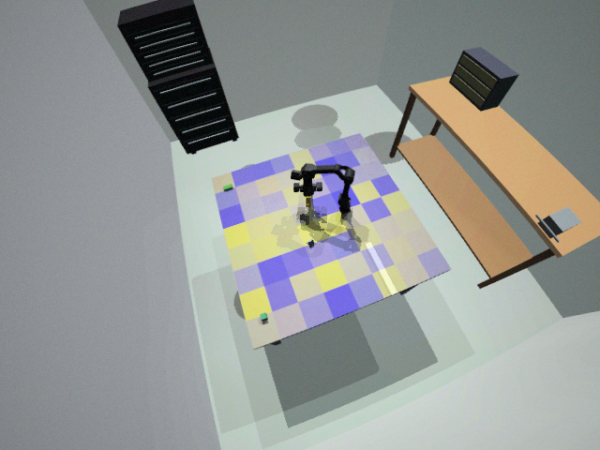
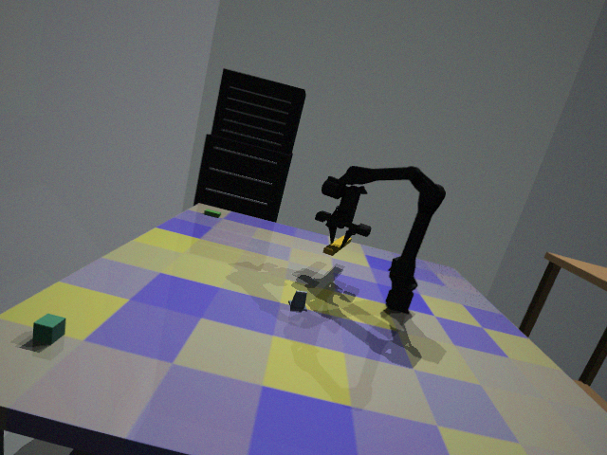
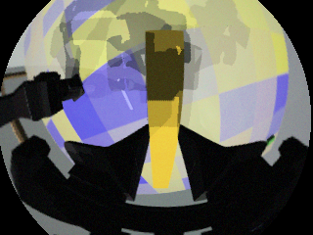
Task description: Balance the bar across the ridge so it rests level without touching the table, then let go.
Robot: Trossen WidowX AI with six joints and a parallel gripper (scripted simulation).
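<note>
The yellow bar (image 1: 307, 203) (image 2: 330, 250) (image 3: 163, 159) is held in the air above the table (image 1: 331, 274) (image 2: 308, 370). My gripper (image 1: 307, 197) (image 2: 338, 243) (image 3: 163, 127) points down and is shut on the bar, with a finger on each of its long sides. In the wrist view the bar runs up and down the picture, its upper part in shadow. The small dark ridge (image 1: 310, 243) (image 2: 298, 300) stands on the table, apart from the bar and nearer the exterior camera. I cannot make out the ridge in the wrist view.
A green cube (image 1: 263, 317) (image 2: 48, 329) stands near the table's near left corner. A flat green block (image 1: 228, 187) (image 2: 211, 213) lies near the far left corner. The arm's base stands to the gripper's right in the top and exterior views. A wooden workbench (image 1: 503, 145) stands to the right of the table.
</note>
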